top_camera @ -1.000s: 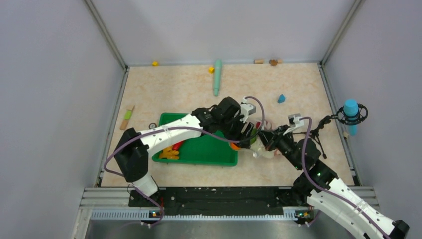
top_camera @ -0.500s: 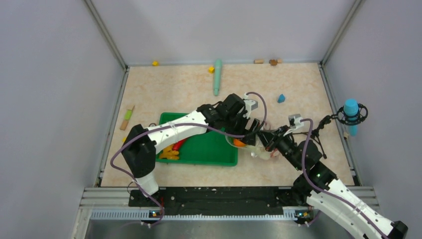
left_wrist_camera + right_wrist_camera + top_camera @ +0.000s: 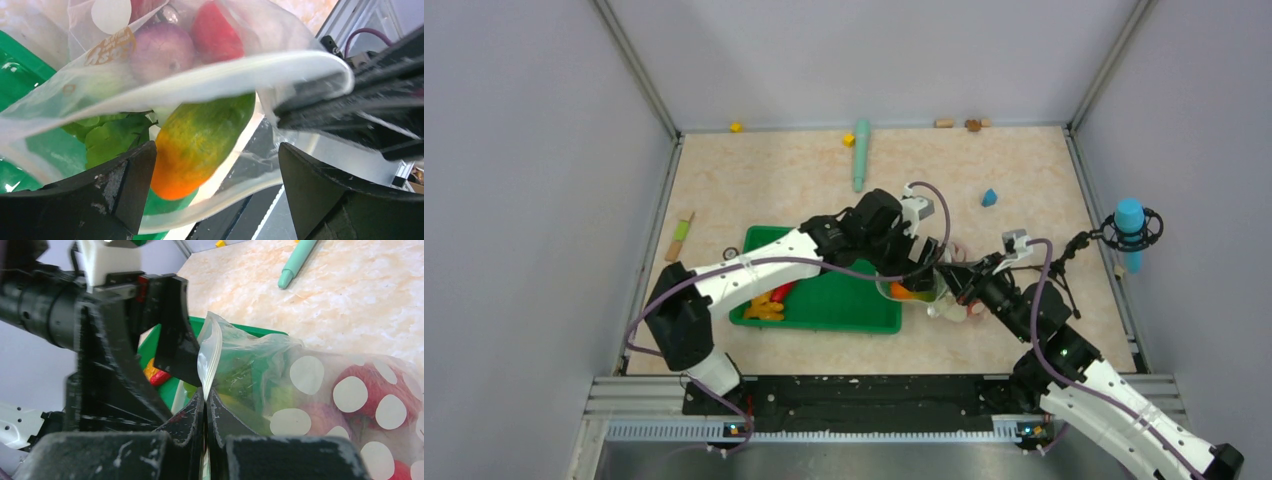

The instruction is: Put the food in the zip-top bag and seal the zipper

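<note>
The zip-top bag (image 3: pixel 260 355) is showing as thin, clear, glossy plastic film, wrinkling and catching glare. The mango (image 3: pixel 200 145) and onion (image 3: pixel 162 50) are looking smooth and softly shiny. The tray (image 3: pixel 844 300) is gleaming as hard green plastic. The left pincer (image 3: pixel 214 170) and right pincer (image 3: pixel 206 405) are showing matt black plastic, scuffed whitish. The bench (image 3: pixel 774 170) is looking matt and marbled.

Brown print on zip-top bag (image 3: pixel 107 47) illegible

— Kitchen? Somebody's home?
— No, a robot lab. Plain grey panels (image 3: pixel 534 200) boxing in a stone-patterned table (image 3: pixel 754 170), slotted metal rail (image 3: pixel 874 430) along the near edge.
— Anything else?
— A left arm (image 3: pixel 754 268) and right arm (image 3: pixel 1124 400) trailing purple cables, a teal microphone (image 3: pixel 1130 222) on a stand, toy food (image 3: pixel 765 307) in a green tray (image 3: pixel 844 305).
</note>
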